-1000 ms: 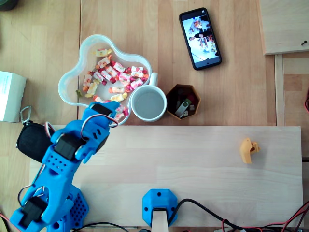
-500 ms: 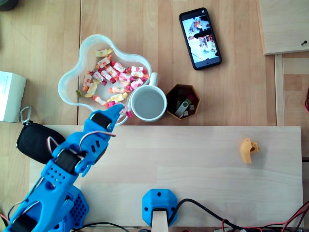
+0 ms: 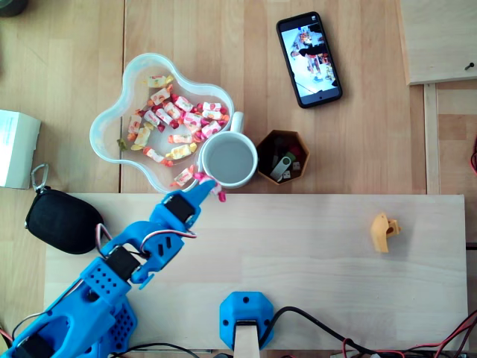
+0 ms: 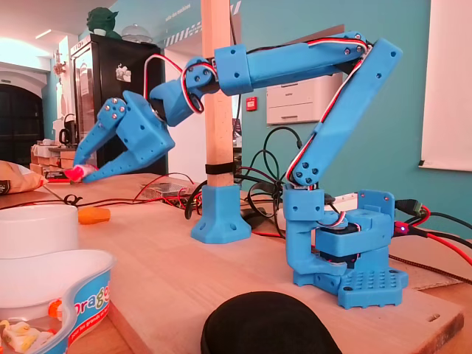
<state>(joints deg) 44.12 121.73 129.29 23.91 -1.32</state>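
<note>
While read across the overhead view from its left edge, entered in this order.

Far left: carton (image 3: 13, 149), white, matt, square-cornered, cut by the frame. Beside it: pouch (image 3: 59, 220), black, soft, oval, fabric-skinned, with a metal clip (image 3: 37, 177) at its top. Below: arm (image 3: 104, 280), blue printed plastic, perforated housings, red and white leads.

Above the arm: bowl (image 3: 134, 74), translucent plastic, lobed like a flower, loaded with loose sweets (image 3: 182, 119) in glossy red, yellow and white twist wrappers.

Next: pincer (image 3: 203, 186), blue, tapered, clamped on one wrapped sweet (image 4: 77, 174) at the very fingertips. Held above the tabletop (image 3: 320, 253) in the fixed view, just beside the near rims of bowl and mug (image 3: 229, 160) in the overhead view. Handling, by judgement: film slick and crinkly, hold slight, so even pressure, no wrist roll, slow travel, clearance from the mug's rim.

Right of the bowl: mug, white glazed ceramic, round, apparently empty. Lower centre: post base (image 3: 246, 313), blue plastic, angular. Then pot (image 3: 262, 160), brown, hexagonal, holding small metal-and-black sticks (image 3: 282, 165). Further right and up: phone (image 3: 309, 60), glossy black slab, screen lit. Far right: orange piece (image 3: 384, 231), small, lumpy moulded plastic, alone. Under all: tabletop, pale planed wood, fine straight grain.
</note>
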